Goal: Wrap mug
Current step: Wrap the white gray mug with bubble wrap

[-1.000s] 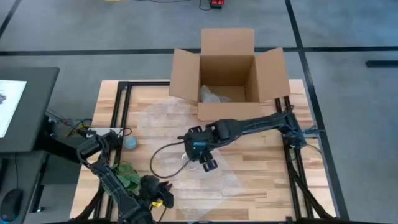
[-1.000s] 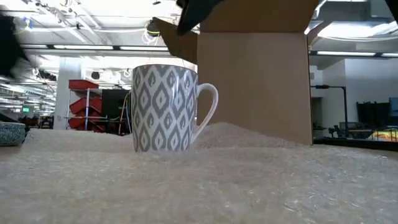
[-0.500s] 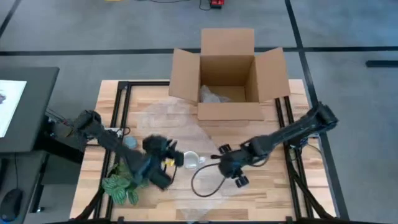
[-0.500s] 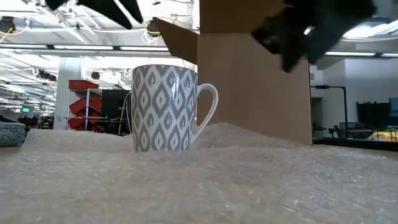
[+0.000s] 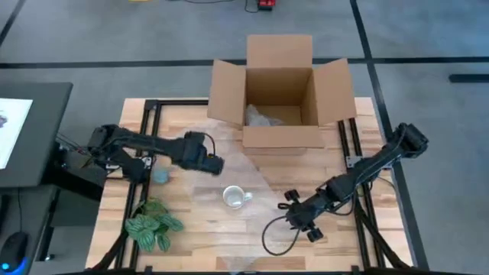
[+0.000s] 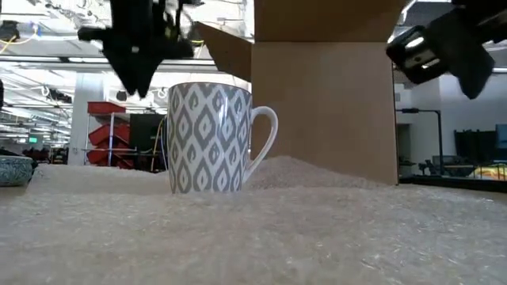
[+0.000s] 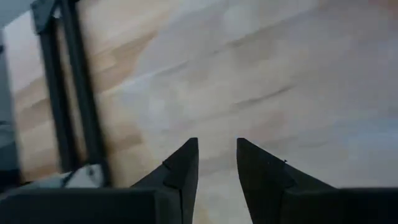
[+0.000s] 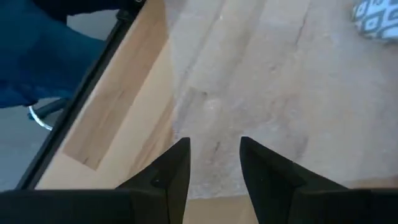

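The mug (image 5: pixel 233 197) stands upright on the wrap sheet (image 5: pixel 229 164) between both empty, parted tools, left tool (image 5: pixel 215 163) nearer than right tool (image 5: pixel 299 219).

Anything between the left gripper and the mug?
Nothing visible. The left gripper hangs open over the clear wrap, up-left of the mug, with only bare wrap between them. The right gripper, also open, is off to the mug's other side.
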You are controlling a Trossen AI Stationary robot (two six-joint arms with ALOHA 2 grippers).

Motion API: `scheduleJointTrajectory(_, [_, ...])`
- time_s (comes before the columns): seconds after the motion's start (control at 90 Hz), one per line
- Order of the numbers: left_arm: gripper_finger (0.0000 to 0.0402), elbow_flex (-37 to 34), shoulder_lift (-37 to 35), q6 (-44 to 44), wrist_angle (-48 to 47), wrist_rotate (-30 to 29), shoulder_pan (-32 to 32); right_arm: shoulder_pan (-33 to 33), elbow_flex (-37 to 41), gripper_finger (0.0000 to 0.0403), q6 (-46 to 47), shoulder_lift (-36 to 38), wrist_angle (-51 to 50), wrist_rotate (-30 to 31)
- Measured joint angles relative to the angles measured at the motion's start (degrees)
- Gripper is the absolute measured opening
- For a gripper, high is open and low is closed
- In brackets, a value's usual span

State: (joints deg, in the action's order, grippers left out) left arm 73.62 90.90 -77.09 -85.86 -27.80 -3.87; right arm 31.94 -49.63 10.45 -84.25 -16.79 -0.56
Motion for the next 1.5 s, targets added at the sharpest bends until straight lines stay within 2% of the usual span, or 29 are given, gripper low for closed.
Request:
scheduleJointTrajectory(0.144, [0.0124,-8.03,-0.17,5.69,3.45,4.74,7.24,-0.11,0.04,0.0127,0.70,-0.06,0.18,0.85])
scheduleJointTrajectory(0.444, [0.0205,-22.17,-3.88,21.46,20.02,8.09,26.66,-0.99,0.04,0.0127,0.25,-0.09,1.14,0.73])
scheduleJointTrajectory(0.589, [0.0235,-24.73,-4.13,26.83,26.03,6.49,33.90,-1.37,0.04,0.0127,0.20,-0.11,1.39,0.68])
scheduleJointTrajectory(0.767, [0.0238,-29.16,-2.71,29.88,39.39,5.56,38.38,-2.55,0.04,0.0127,0.20,-0.11,1.45,0.64])
scheduleJointTrajectory(0.867, [0.0220,-31.48,-1.94,29.61,44.01,6.81,39.38,-2.84,0.04,0.0127,0.20,-0.11,1.44,0.61])
scheduleJointTrajectory(0.978, [0.0179,-32.55,-1.17,29.70,44.85,8.30,39.34,-2.78,0.04,0.0127,0.20,-0.11,1.51,0.59])
scheduleJointTrajectory(1.233, [0.0017,-33.00,-3.59,32.01,44.55,6.76,33.35,-2.69,0.04,0.0127,0.05,-0.11,2.13,0.59])
scheduleJointTrajectory(1.367, [0.0003,-33.11,-7.36,31.03,43.52,5.99,28.24,-2.54,0.04,0.0127,0.05,-0.11,2.14,0.56])
scheduleJointTrajectory(1.5, [0.0001,-33.09,-13.01,26.65,40.78,1.22,20.16,-2.46,0.04,0.0127,-0.21,-0.13,2.43,0.57])
